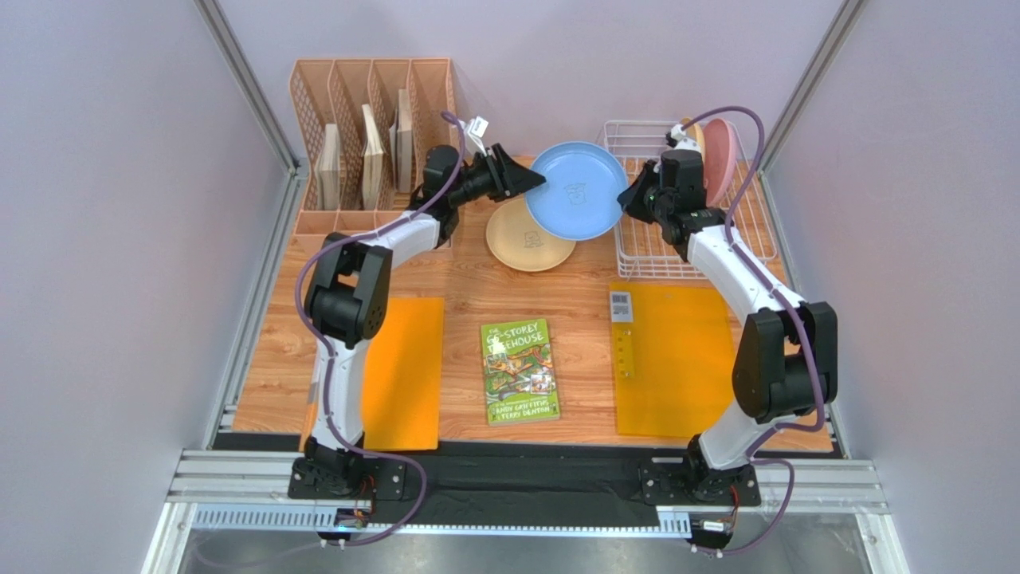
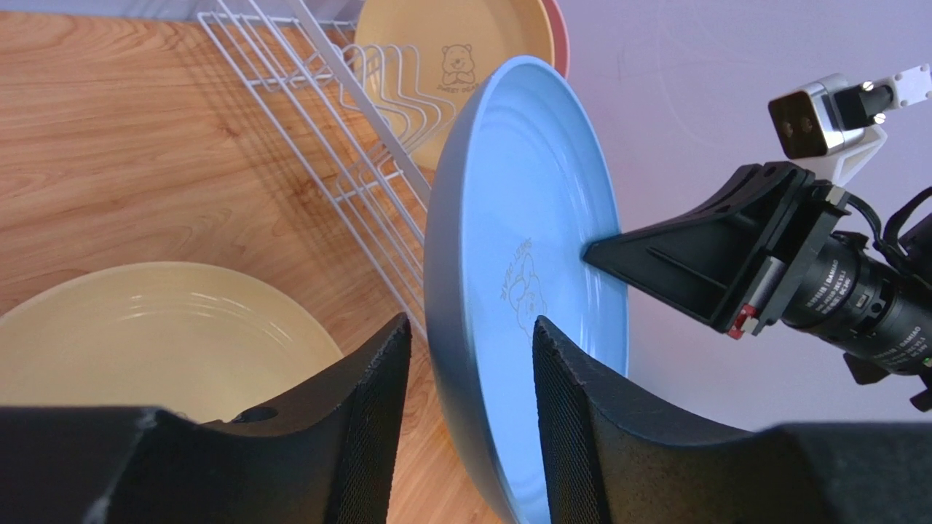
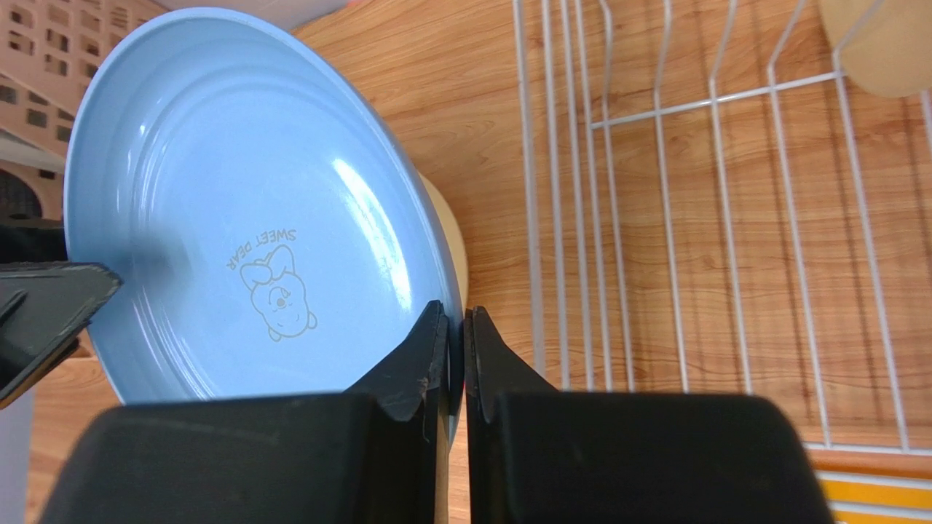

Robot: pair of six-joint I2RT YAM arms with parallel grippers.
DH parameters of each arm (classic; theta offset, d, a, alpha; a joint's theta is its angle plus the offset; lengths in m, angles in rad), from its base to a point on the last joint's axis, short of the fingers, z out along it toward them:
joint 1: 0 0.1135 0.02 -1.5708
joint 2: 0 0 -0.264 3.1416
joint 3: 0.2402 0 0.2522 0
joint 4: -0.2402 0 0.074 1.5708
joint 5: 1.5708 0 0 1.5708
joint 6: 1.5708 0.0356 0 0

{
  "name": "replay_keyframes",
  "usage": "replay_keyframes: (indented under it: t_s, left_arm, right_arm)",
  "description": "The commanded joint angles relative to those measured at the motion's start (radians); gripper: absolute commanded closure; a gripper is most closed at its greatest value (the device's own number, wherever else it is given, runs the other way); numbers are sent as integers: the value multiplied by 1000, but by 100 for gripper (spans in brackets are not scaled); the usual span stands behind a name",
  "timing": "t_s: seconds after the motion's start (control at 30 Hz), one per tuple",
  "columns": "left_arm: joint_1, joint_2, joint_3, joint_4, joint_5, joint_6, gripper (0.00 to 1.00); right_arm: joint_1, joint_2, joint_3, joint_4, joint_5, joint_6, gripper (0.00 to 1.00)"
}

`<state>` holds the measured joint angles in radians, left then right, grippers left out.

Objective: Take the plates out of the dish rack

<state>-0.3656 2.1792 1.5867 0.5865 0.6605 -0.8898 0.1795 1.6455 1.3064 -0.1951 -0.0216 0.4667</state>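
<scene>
Right pincer (image 3: pixel 457 328): was clenched on the rim of the blue plate (image 3: pixel 241 218).
Left pincer (image 2: pixel 470 338): was released, fingers astride the opposite rim.
Step, judged: hand-over; the left must close before the right lets go.
Cream plate (image 2: pixel 142 328): lay below the left pincer.
Dish rack (image 3: pixel 678 218): stood just beside the right pincer.

Green book (image 1: pixel 520 370) flat on wooden surface (image 1: pixel 575 305), between two orange mats (image 1: pixel 402 371). Yellow ruler (image 1: pixel 624 353) at right mat (image 1: pixel 682 359) left edge. Tan slotted organizer (image 1: pixel 314 120) back-left, boards (image 1: pixel 372 156) upright inside.

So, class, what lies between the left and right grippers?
The blue plate, seen in the top view; the right gripper pinches its rim.
</scene>
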Motion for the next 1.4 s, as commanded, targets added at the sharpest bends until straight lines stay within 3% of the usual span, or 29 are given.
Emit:
replay_keyframes:
  t_s: [0.0, 0.1, 0.13, 0.17, 0.27, 0.3, 0.33, 0.43, 0.7, 1.27, 1.37]
  left_arm:
    - [-12, 5, 21, 35, -18, 26, 49]
    - [-18, -4, 15, -11, -32, 66, 75]
    - [-19, -7, 16, -31, -44, 78, 96]
    - [-22, -18, 13, -71, -54, 97, 100]
    - [-30, -53, 4, -169, -122, 179, 100]
    - [-32, -64, 2, -204, -146, 202, 100]
    - [-32, -73, 5, -241, -203, 248, 100]
    - [-32, -101, 12, -353, -298, 320, 100]
    - [-32, -101, 9, -499, -410, 373, 100]
    - [13, -72, -57, -465, -464, 307, 100]
    - [14, -65, -57, -471, -470, 307, 87]
  right_arm:
    - [-6, -39, 1, 120, -103, 70, 100]
    - [-5, -36, -2, 125, -116, 76, 100]
    - [-5, -36, -2, 126, -120, 76, 100]
    - [-5, -36, -1, 126, -121, 76, 100]
    - [-5, -41, 4, 118, -114, 63, 79]
    - [-5, -42, 5, 118, -109, 44, 49]
    - [-5, -46, 8, 111, -83, 38, 36]
    - [-5, -58, 33, 60, 15, -23, 19]
    - [-54, -87, 102, -20, 199, -134, 16]
    - [-80, -52, 132, -35, 176, -132, 16]
    - [-80, -30, 180, -50, 215, -169, 17]
